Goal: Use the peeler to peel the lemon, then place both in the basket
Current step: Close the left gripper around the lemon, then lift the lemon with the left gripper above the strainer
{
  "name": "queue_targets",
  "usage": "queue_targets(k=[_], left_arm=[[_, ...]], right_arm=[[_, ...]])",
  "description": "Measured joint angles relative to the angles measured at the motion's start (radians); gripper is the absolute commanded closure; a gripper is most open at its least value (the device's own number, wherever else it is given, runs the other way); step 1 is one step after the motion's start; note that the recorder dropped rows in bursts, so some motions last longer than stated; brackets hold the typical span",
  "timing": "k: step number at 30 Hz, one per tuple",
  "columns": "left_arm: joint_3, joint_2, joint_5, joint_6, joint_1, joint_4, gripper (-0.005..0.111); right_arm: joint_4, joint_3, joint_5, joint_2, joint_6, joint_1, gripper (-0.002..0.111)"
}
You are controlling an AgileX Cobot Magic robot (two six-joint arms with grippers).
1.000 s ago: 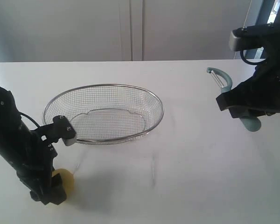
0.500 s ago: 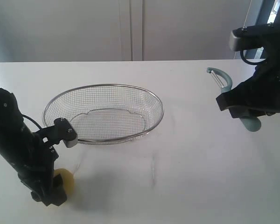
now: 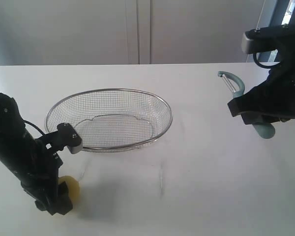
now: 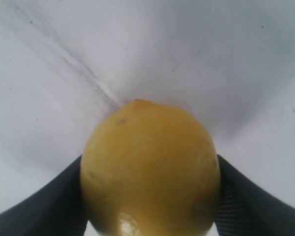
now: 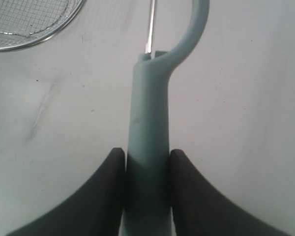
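Though the basket [image 3: 108, 90] waits mid-table, peeling turns on a gap: the left gripper [image 3: 59, 200] hugs the lemon [image 3: 71, 188] with wide jaws on the table, well apart from the peeler [image 3: 237, 84]. The right gripper [image 5: 147, 162] clamps its handle, blade pointing ahead.

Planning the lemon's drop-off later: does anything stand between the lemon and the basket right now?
Nothing visible does. Only bare table lies between the lemon and the near rim of the basket. The peeler is far off to the right.
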Motion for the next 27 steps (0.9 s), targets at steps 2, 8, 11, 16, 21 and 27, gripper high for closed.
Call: queue_targets(k=[2, 8, 11, 16, 21, 27], left_arm=[[0.000, 0.001, -0.002, 0.000, 0.000, -0.002, 0.107], [0.000, 0.001, -0.008, -0.006, 0.000, -0.006, 0.107], [-0.005, -0.001, -0.008, -0.024, 0.000, -0.006, 0.107], [-0.028, -0.074, 0.002, -0.048, 0.000, -0.006, 0.107], [-0.030, -0.188, 0.017, -0.066, 0.000, -0.006, 0.107], [-0.030, -0.332, 0.023, -0.072, 0.000, -0.011, 0.107]], right_arm=[[0.000, 0.000, 0.000, 0.000, 0.000, 0.000, 0.108], [0.000, 0.000, -0.004, 0.000, 0.000, 0.000, 0.108], [0.000, 0.000, -0.004, 0.000, -0.002, 0.000, 0.108], [0.002, 0.000, -0.010, 0.000, -0.004, 0.000, 0.108], [0.002, 0.000, -0.010, 0.000, -0.007, 0.000, 0.108], [0.006, 0.000, -0.014, 0.000, -0.009, 0.000, 0.108]])
